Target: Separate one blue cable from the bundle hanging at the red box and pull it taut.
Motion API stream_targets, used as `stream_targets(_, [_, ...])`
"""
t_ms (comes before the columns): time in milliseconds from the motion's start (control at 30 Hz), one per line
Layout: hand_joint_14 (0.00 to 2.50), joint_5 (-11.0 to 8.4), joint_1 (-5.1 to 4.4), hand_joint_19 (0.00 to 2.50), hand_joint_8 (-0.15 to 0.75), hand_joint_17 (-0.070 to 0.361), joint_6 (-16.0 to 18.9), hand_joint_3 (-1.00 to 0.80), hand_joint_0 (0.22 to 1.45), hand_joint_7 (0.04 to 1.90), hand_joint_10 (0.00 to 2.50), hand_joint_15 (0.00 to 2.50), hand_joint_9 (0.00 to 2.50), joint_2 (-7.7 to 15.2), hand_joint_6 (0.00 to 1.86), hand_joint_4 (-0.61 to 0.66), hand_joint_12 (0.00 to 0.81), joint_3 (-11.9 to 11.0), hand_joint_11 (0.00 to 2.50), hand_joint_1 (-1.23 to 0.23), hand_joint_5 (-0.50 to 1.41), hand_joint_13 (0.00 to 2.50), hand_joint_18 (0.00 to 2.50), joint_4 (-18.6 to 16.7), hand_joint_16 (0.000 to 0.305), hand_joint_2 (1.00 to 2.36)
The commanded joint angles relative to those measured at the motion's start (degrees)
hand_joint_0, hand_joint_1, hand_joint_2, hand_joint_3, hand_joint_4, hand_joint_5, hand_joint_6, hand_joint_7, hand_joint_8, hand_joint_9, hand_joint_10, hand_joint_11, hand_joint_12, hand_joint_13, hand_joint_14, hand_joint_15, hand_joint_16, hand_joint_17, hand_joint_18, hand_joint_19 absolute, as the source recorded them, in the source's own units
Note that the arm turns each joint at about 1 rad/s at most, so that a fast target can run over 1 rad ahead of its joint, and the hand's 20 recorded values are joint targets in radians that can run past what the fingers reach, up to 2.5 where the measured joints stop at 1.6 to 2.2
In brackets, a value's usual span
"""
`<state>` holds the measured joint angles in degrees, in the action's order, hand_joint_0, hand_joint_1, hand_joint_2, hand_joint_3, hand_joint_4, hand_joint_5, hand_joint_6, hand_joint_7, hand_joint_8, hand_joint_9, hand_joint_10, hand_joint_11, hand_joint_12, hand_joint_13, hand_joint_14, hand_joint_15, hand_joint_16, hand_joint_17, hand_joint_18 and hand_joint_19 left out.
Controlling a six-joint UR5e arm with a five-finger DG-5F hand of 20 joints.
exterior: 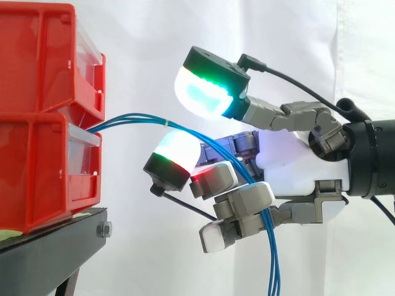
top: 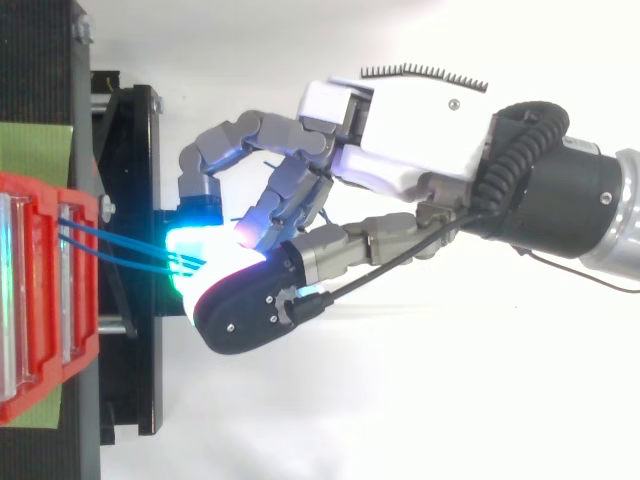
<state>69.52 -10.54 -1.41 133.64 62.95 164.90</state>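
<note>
Blue cables (exterior: 273,259): a few thin strands leave the top of the lower bin, arch to the right, thread through the robot hand and hang slack below it.
Robot hand (exterior: 290,160): its lower fingers (exterior: 247,198) are curled round the strands as a group, and the thumb pad (exterior: 207,92) is lifted well clear above.
Step in hand: the sorting stage, by my reckoning. The bundle is caught, but no single strand stands apart yet.
Next move: it calls for working one strand between the thumb and a fingertip, letting the others slip out, then drawing away from the bins until the arch straightens.
Upper red bin (exterior: 43,55): its contents are hidden from where I stand.
Lower red bin (exterior: 37,172): it has a clear front panel (exterior: 83,145), and the cables come out just above it. I can make out nothing else inside.
Black stand (exterior: 55,246): it carries both bins.
</note>
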Motion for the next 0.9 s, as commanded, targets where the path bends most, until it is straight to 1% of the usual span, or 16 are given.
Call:
stream_targets(0, [0.02, 0.0, -0.01, 0.7, 0.287, 0.097, 0.0, -0.5, 0.58, 1.18, 0.02, 1.42, 1.15, -0.05, 0.84, 0.12, 0.293, -0.02, 1.32, -0.58, -0.21, 1.33, 0.8, -0.02, 0.043, 1.0])
stream_targets(33, [0.02, 0.0, -0.01, 0.7, 0.291, 0.096, 0.0, -0.5, 0.62, 1.21, 0.02, 1.43, 1.14, 0.04, 0.85, 0.1, 0.286, 0.07, 1.3, -0.59, -0.21, 1.33, 0.8, -0.02, 0.043, 1.0])
stream_targets(67, [0.02, 0.0, -0.01, 0.7, 0.284, 0.097, 0.0, -0.5, 0.63, 1.21, 0.02, 1.42, 1.14, 0.04, 0.85, 0.1, 0.283, -0.02, 1.31, -0.6, -0.21, 1.33, 0.8, -0.02, 0.043, 1.0])
stream_targets(133, [0.02, -0.09, -0.01, 0.7, 0.29, 0.097, 0.0, -0.36, 0.64, 1.27, 0.02, 1.42, 1.14, 0.04, 0.86, 0.08, 0.284, 0.07, 1.31, -0.66, -0.22, 1.33, 0.8, 0.07, 0.043, 1.01])
stream_targets(233, [0.02, -0.09, -0.01, 0.69, 0.291, 0.096, 0.0, -0.24, 0.65, 1.32, 0.02, 1.42, 1.14, 0.04, 0.88, 0.05, 0.284, -0.02, 1.31, -0.72, -0.22, 1.33, 0.8, -0.02, 0.043, 1.02])
stream_targets(267, [0.02, -0.09, -0.01, 0.69, 0.288, 0.097, 0.0, -0.22, 0.65, 1.34, 0.02, 1.42, 1.13, 0.04, 0.88, 0.04, 0.284, 0.07, 1.32, -0.73, -0.22, 1.33, 0.8, -0.02, 0.043, 1.03])
stream_targets(300, [0.02, -0.09, -0.01, 0.68, 0.289, 0.098, 0.0, -0.19, 0.66, 1.39, 0.02, 1.42, 1.12, 0.04, 0.89, 0.03, 0.288, 0.07, 1.32, -0.78, -0.23, 1.33, 0.8, 0.07, 0.043, 1.03])
stream_targets(333, [0.02, -0.09, -0.01, 0.67, 0.284, 0.096, 0.0, -0.19, 0.69, 1.37, 0.02, 1.41, 1.11, -0.05, 0.9, 0.02, 0.288, 0.07, 1.33, -0.8, -0.23, 1.32, 0.8, -0.02, 0.043, 1.03])
stream_targets(400, [0.02, -0.09, -0.01, 0.67, 0.277, 0.096, 0.0, -0.21, 0.71, 1.36, 0.02, 1.41, 1.1, 0.04, 0.9, 0.04, 0.28, 0.07, 1.32, -0.82, -0.24, 1.31, 0.79, -0.02, 0.043, 1.03])
stream_targets(467, [0.02, -0.09, -0.01, 0.65, 0.274, 0.094, 0.0, -0.31, 0.76, 1.31, 0.02, 1.41, 1.11, 0.04, 0.91, 0.03, 0.283, 0.07, 1.32, -0.85, -0.23, 1.3, 0.77, -0.02, 0.042, 1.02])
stream_targets(500, [0.02, -0.09, -0.01, 0.65, 0.272, 0.094, 0.0, -0.32, 0.77, 1.3, 0.02, 1.41, 1.11, 0.04, 0.91, 0.02, 0.284, 0.07, 1.32, -0.85, -0.23, 1.3, 0.77, -0.02, 0.042, 1.02])
stream_targets(533, [0.02, -0.09, -0.01, 0.65, 0.264, 0.092, 0.0, -0.41, 0.79, 1.28, 0.02, 1.4, 1.1, -0.05, 0.9, 0.01, 0.281, 0.07, 1.32, -0.85, -0.23, 1.29, 0.76, -0.02, 0.041, 1.01])
stream_targets(567, [0.02, -0.09, -0.01, 0.64, 0.257, 0.091, -0.09, -0.49, 0.81, 1.31, 0.02, 1.4, 1.11, 0.04, 0.9, 0.0, 0.284, 0.07, 1.33, -0.85, -0.22, 1.28, 0.75, -0.02, 0.041, 1.0])
stream_targets(633, [0.02, -0.09, -0.01, 0.63, 0.248, 0.089, 0.0, -0.5, 0.82, 1.31, 0.02, 1.4, 1.11, 0.04, 0.9, -0.01, 0.278, 0.07, 1.33, -0.87, -0.22, 1.28, 0.75, -0.02, 0.04, 1.0])
stream_targets(700, [0.03, -0.09, -0.01, 0.61, 0.235, 0.089, 0.0, -0.5, 0.81, 1.31, 0.02, 1.41, 1.11, -0.05, 0.9, -0.01, 0.279, 0.16, 1.32, -0.88, -0.21, 1.28, 0.76, -0.02, 0.04, 1.0])
stream_targets(867, [0.03, -0.09, -0.01, 0.61, 0.208, 0.087, 0.0, -0.5, 0.71, 1.34, 0.02, 1.4, 1.14, -0.05, 0.9, -0.02, 0.279, 0.16, 1.34, -0.95, -0.19, 1.28, 0.76, -0.02, 0.039, 1.0])
